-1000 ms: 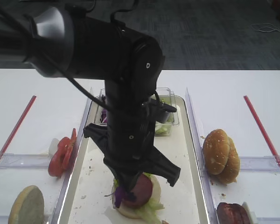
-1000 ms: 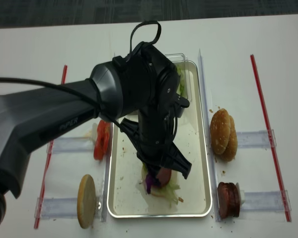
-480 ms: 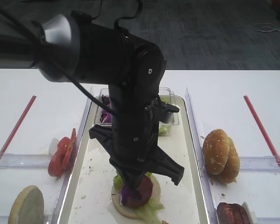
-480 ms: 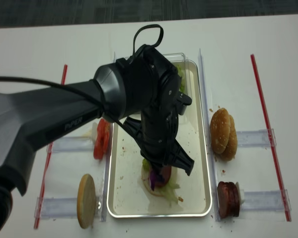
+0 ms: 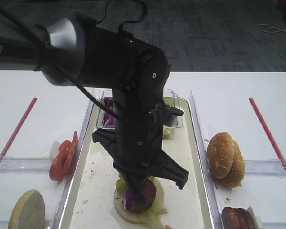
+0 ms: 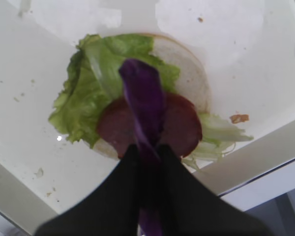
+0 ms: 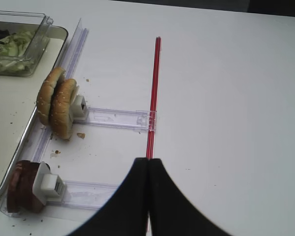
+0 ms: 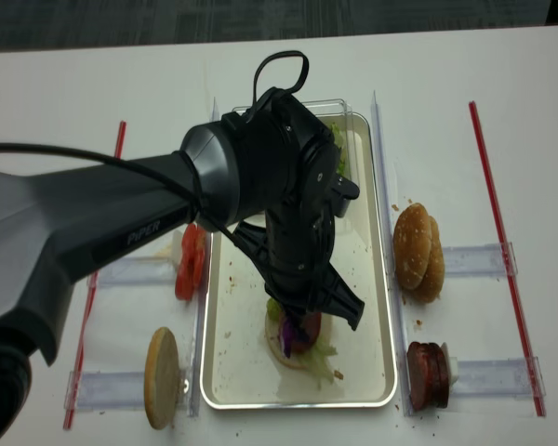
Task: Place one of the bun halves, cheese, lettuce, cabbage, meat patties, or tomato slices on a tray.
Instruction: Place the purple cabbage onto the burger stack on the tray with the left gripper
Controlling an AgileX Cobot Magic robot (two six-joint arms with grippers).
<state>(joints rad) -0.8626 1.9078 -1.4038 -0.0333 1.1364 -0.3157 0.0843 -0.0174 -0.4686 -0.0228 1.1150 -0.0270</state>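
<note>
Cabbage [image 6: 143, 105] over patty [image 6: 179, 125], tray [image 8: 225, 372]

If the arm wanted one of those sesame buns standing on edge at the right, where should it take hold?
The bun halves stand upright on edge beside the tray. Probably best to come from above and pinch the outer half across its thin width, crust to cut face, at the top rim.

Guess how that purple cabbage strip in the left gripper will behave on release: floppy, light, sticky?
Probably floppy: the cabbage strip droops in a curve from the shut left gripper over the meat patty. Likely very light, being thin. It may cling to the fingers or slide off the patty's face onto the lettuce.
</note>
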